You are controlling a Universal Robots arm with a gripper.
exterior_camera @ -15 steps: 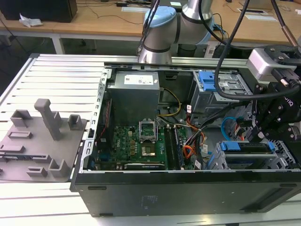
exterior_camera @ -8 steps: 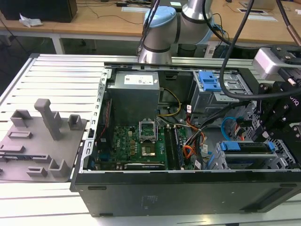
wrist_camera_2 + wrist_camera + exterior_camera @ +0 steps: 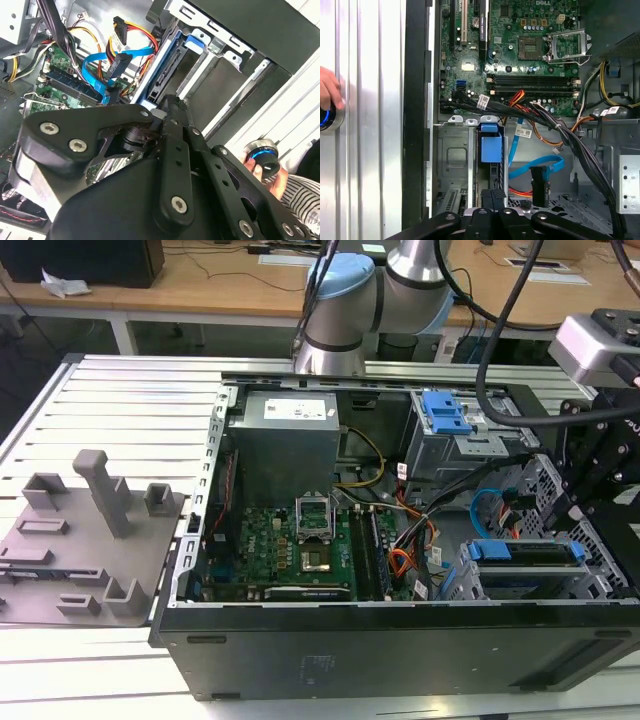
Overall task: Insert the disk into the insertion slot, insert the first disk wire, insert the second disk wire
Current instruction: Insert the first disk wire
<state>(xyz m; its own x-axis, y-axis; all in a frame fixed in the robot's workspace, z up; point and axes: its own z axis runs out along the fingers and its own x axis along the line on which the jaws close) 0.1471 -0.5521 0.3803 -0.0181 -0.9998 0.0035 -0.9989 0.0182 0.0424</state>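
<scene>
The disk (image 3: pixel 490 147) sits on edge inside the slot (image 3: pixel 462 585), its long axis pointing from the hand (image 3: pixel 493 196) toward the motherboard (image 3: pixel 520 45). The hand is right at the disk's end; it is not clamping the disk.

The blue-framed disk (image 3: pixel 530 552) stands on edge inside the grey insertion slot (image 3: pixel 470 585).

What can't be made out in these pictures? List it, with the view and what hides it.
1. The disk label: the disk is edge-on in the first wrist view, with its near end behind the gripper.
2. Whether the disk is fully seated in the insertion slot: the slot's own wall hides this in the exterior view.
3. The person's hand: cut off by the first wrist view's edge.
</scene>
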